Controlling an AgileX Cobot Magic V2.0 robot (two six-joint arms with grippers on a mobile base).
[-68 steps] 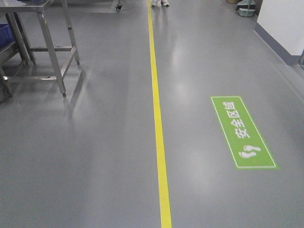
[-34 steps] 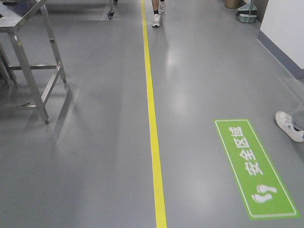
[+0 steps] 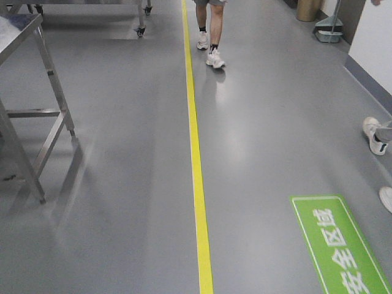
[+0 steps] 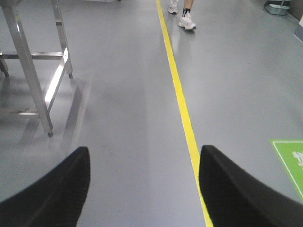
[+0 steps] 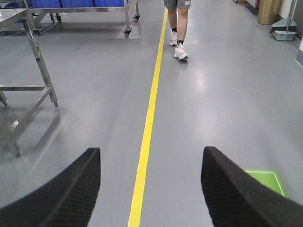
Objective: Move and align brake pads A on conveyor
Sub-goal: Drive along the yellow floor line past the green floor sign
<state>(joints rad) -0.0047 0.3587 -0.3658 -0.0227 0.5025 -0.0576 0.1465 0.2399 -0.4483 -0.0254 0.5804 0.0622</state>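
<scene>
I am looking along a glossy grey factory floor [image 3: 122, 184]. The left pincer [image 4: 144, 149] is holding its two black fingers wide apart over floor just left of the long yellow floor line [image 3: 195, 153]. The right pincer [image 5: 151, 150] is gaping the same way, straddling that line. Neither is gripping anything. The brake pads A and the conveyor are lying outside all three views, so I cannot tell their look or number. Left of the line, two laden steel desks are standing. Right of it, one green floor sign [image 3: 343, 245] is lying. One person's legs in white sneakers [image 3: 214, 59] are showing just right of the line. Two more white shoes [image 3: 373, 135] are showing far right of it.
</scene>
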